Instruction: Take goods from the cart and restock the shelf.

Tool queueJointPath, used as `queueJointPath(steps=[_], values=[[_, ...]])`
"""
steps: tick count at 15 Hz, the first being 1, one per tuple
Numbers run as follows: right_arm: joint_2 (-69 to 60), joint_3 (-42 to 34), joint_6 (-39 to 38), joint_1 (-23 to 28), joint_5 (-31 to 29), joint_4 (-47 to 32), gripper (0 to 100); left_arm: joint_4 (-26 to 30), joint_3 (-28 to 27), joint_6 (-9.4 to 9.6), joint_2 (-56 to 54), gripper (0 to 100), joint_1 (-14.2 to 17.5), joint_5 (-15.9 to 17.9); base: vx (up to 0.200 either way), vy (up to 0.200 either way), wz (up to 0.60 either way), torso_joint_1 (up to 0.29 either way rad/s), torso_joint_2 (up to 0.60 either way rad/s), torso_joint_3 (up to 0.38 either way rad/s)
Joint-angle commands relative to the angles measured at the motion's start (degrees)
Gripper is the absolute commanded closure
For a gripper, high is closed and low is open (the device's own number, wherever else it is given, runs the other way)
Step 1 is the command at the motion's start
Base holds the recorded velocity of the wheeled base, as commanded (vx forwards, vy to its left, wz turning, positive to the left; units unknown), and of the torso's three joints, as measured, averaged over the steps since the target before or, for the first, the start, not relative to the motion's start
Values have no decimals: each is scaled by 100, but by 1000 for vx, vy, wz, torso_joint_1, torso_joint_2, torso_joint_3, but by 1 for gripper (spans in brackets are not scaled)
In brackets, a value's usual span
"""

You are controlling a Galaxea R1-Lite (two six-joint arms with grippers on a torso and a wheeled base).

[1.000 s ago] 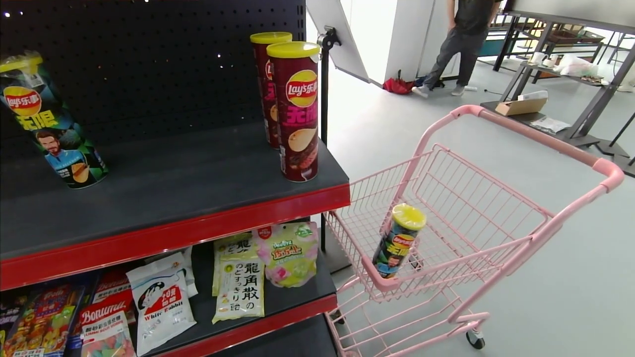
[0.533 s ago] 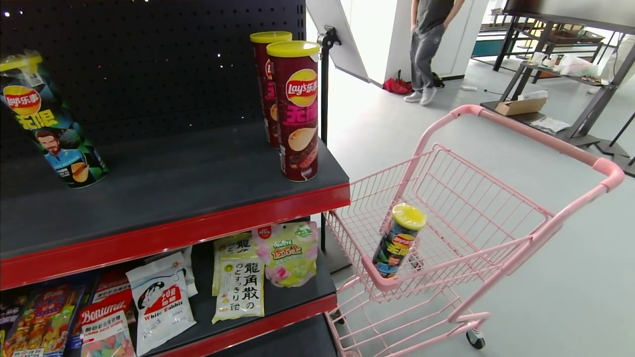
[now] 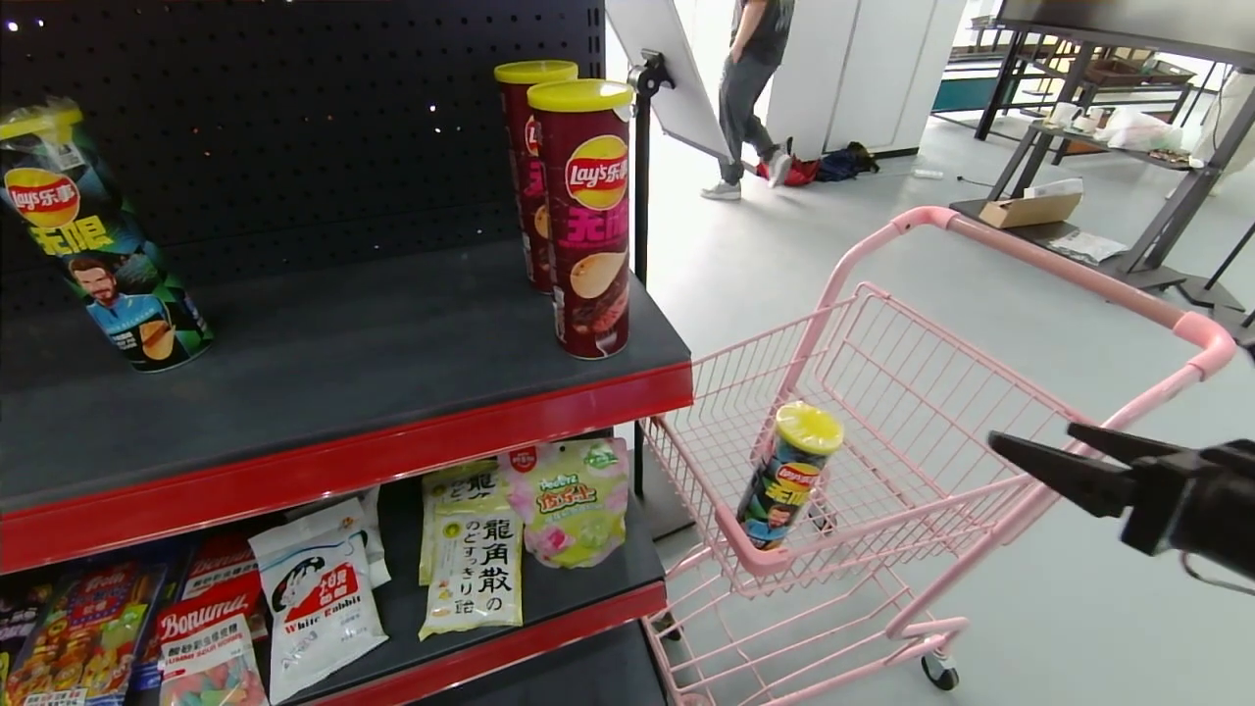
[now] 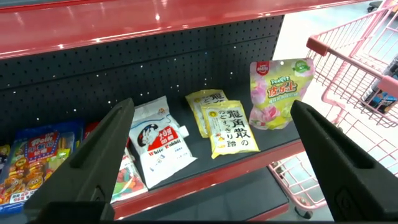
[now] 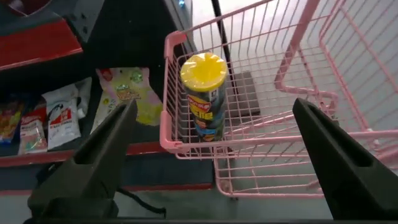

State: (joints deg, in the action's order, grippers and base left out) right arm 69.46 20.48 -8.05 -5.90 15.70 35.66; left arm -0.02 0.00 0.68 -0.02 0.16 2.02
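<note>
A dark green chip can with a yellow lid (image 3: 789, 476) stands tilted in the front corner of the pink cart (image 3: 1069, 260). My right gripper (image 3: 1029, 436) is open above the cart's right rim, to the right of the can and apart from it. Its wrist view looks down on the same can (image 5: 202, 93) between the open fingers (image 5: 93, 162), inside the cart basket (image 5: 261, 134). My left gripper (image 4: 211, 106) is open and holds nothing, facing the lower shelf (image 4: 205, 180). The upper shelf (image 3: 343, 373) carries a green can (image 3: 98, 245) at the left and two maroon cans (image 3: 588, 216) at the right end.
Snack bags (image 3: 471, 549) lie on the lower shelf, among them a white bag (image 4: 158, 146) and a pink-green pouch (image 4: 280, 93). A black pole (image 3: 641, 196) stands between shelf and cart. Tables and a box (image 3: 1029, 208) stand on the grey floor beyond the cart.
My right gripper has come into the head view from the right, over the cart's right rim. The cans and the cart have not moved.
</note>
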Motion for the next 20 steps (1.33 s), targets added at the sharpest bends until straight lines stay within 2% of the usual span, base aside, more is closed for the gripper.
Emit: queueJointPath(steps=[1,7,10,13,15,20], values=[[2300,-378,49,-157,469,1347,0,-6,0,2,2,0,2,0,0,0,0,0,0,0],[3135,61,119,-509,706,1611,0,-6,0,2,2,0,2,0,0,0,0,0,0,0],[3829,88,137,-482,697,2341,0,-6,0,2,2,0,2,0,0,0,0,0,0,0],[4611,88,260,-482,706,3413,0,-6,0,28,2,0,2,-9,0,0,0,0,0,0],[4884,88,277,-509,706,3773,0,-6,0,28,2,0,2,-18,0,0,0,0,0,0],[5112,351,295,-640,697,3870,0,-6,0,20,2,0,2,-18,0,0,0,0,0,0]])
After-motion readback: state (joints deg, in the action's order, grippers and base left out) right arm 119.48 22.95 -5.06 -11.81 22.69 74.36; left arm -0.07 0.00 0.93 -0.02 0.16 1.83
